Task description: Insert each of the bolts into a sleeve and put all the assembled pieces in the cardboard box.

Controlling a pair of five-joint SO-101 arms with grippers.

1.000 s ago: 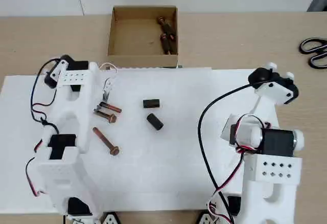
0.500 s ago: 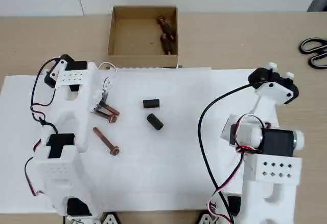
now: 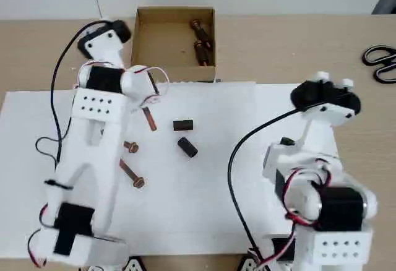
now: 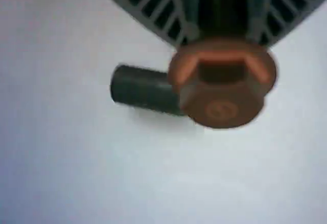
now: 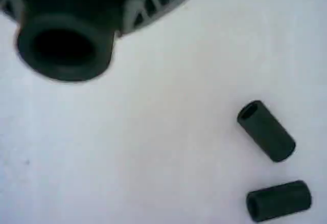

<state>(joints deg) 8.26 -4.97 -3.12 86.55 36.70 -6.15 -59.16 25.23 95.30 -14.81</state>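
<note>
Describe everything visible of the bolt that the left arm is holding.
The bolt is copper-coloured and looks like metal. Its hexagonal flanged head faces the left wrist camera, and a faint round mark shows on its end face. The rest runs back between the jaws of the left gripper, which are shut on it. Nothing else visibly touches it. In the high view it slants over the white sheet, close to a black sleeve lying there.
</note>
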